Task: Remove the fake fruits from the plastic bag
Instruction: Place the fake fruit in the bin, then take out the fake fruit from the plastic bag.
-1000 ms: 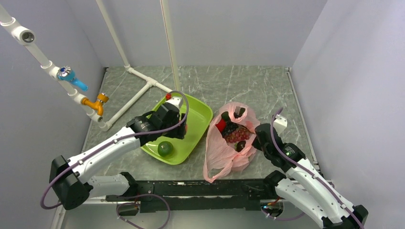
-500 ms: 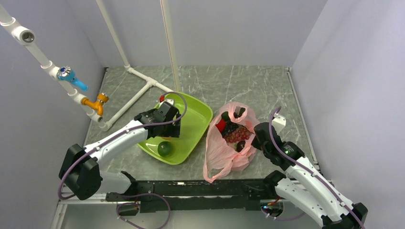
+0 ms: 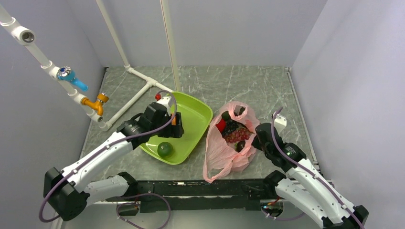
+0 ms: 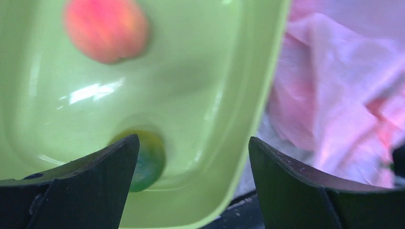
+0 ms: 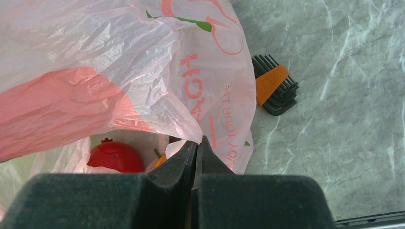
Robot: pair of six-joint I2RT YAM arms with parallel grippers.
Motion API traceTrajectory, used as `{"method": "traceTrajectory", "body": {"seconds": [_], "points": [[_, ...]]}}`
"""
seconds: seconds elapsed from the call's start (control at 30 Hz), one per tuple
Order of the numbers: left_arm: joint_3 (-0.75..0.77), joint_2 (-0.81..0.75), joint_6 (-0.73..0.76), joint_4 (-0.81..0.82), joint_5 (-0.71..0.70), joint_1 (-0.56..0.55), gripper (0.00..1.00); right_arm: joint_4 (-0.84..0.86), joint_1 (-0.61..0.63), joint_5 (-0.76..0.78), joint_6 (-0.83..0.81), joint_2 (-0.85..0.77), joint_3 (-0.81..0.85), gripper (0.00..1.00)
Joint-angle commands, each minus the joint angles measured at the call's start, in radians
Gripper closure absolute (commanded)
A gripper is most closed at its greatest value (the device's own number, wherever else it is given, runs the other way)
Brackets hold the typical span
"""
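The pink plastic bag [image 3: 224,152] lies right of the lime-green tray [image 3: 198,114], its mouth open. Inside it I see a red fruit [image 3: 220,125] and dark and red grape bunches [image 3: 236,133]. My right gripper [image 3: 255,140] is shut on the bag's edge [image 5: 191,129]. In the right wrist view a red fruit [image 5: 114,156] shows in the bag. My left gripper [image 3: 174,126] hovers over the tray, open and empty [image 4: 192,140]. A green round fruit [image 3: 165,149] and an orange peach [image 4: 106,29] lie in the tray [image 4: 210,95].
White pipes [image 3: 138,93] with a blue valve [image 3: 71,76] and an orange fitting run along the back left. A thin upright pole [image 3: 169,43] stands behind the tray. An orange-and-black hex key set [image 5: 274,85] lies on the table beside the bag. Walls close in on all sides.
My left gripper has stayed in about the same place over the tray. The right gripper and the bag have not moved.
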Motion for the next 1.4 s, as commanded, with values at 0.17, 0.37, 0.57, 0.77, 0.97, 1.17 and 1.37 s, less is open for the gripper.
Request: {"method": "traceTrajectory", "body": {"seconds": [0.17, 0.37, 0.57, 0.77, 0.97, 1.17, 1.37], "points": [[-0.136, -0.109, -0.105, 0.551, 0.388, -0.137, 0.15, 0.051, -0.001, -0.072, -0.031, -0.025, 0.020, 1.00], [-0.078, 0.067, -0.066, 0.704, 0.170, -0.379, 0.22, 0.063, -0.001, -0.116, -0.018, -0.027, 0.006, 1.00], [0.007, 0.321, 0.018, 0.905, -0.100, -0.528, 0.19, 0.072, 0.000, -0.113, -0.038, -0.046, 0.026, 1.00], [0.248, 0.588, 0.164, 0.790, -0.249, -0.553, 0.34, 0.068, -0.001, -0.110, -0.039, -0.048, 0.027, 1.00], [0.383, 0.749, 0.306, 0.749, -0.350, -0.535, 0.38, 0.071, -0.001, -0.105, -0.049, -0.060, 0.032, 1.00], [0.440, 0.831, 0.409, 0.709, -0.399, -0.493, 0.39, 0.083, -0.001, -0.100, -0.043, -0.063, 0.020, 1.00], [0.494, 0.883, 0.469, 0.636, -0.428, -0.433, 0.40, 0.093, -0.001, -0.087, -0.036, -0.051, 0.010, 1.00]]}}
